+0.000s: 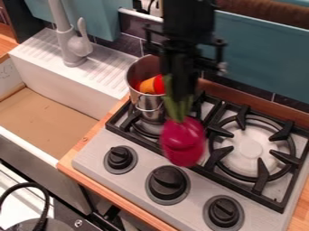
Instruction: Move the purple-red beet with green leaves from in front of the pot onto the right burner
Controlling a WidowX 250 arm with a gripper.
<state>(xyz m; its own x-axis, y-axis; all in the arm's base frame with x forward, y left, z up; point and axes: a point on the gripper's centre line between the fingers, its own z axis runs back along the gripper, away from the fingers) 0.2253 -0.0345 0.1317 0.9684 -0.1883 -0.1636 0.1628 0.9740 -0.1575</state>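
The black gripper (181, 85) hangs over the left part of the stove, shut on the green stem of a dark pink beet-like toy (183, 141). The toy hangs with its round body down, above the front edge of the left burner grate. Just left of the gripper, a metal pot (143, 100) stands on the left burner. Inside the pot lie an orange piece (147, 85) and a red piece (159, 84), partly hidden behind the gripper.
The stove (134, 186) has black grates, a free right burner (250, 149) and several black knobs along its front. At the left are a white sink (67, 106) and a grey faucet (73, 45). A teal wall (259, 58) stands behind.
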